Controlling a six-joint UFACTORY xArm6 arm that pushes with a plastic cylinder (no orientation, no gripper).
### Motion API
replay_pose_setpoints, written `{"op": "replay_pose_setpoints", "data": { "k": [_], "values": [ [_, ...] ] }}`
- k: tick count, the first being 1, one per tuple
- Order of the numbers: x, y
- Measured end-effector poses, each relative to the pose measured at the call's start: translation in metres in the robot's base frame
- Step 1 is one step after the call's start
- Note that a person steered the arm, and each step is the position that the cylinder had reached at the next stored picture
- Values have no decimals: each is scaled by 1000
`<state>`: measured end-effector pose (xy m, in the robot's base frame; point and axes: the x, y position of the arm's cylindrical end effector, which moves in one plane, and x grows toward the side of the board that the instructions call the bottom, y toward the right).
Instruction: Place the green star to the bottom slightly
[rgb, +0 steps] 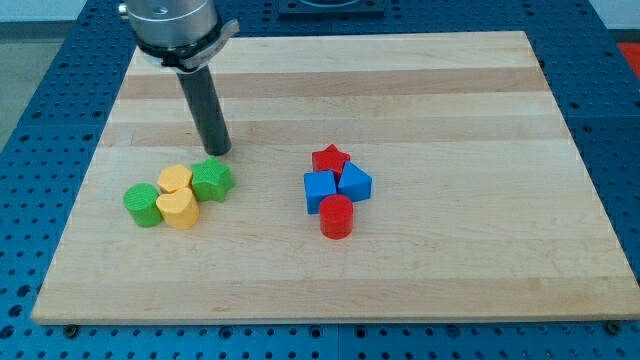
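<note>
The green star (213, 180) lies on the wooden board (430, 90) left of centre. It touches a yellow block (175, 180) on its left, with a yellow heart (180, 210) just below that. My tip (220, 152) stands right above the green star's top edge, close to it or touching it. The dark rod rises from there to the arm's mount at the view's top left.
A green round block (143, 204) lies left of the yellow blocks. A second cluster sits right of centre: a red star (330, 159), a blue cube (319, 190), a blue block (354, 182) and a red cylinder (336, 216).
</note>
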<state>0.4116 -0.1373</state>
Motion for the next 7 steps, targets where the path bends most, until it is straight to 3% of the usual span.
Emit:
{"op": "replay_pose_setpoints", "data": {
  "k": [4,7],
  "values": [
    [21,-27],
    [50,-5]
  ]
}}
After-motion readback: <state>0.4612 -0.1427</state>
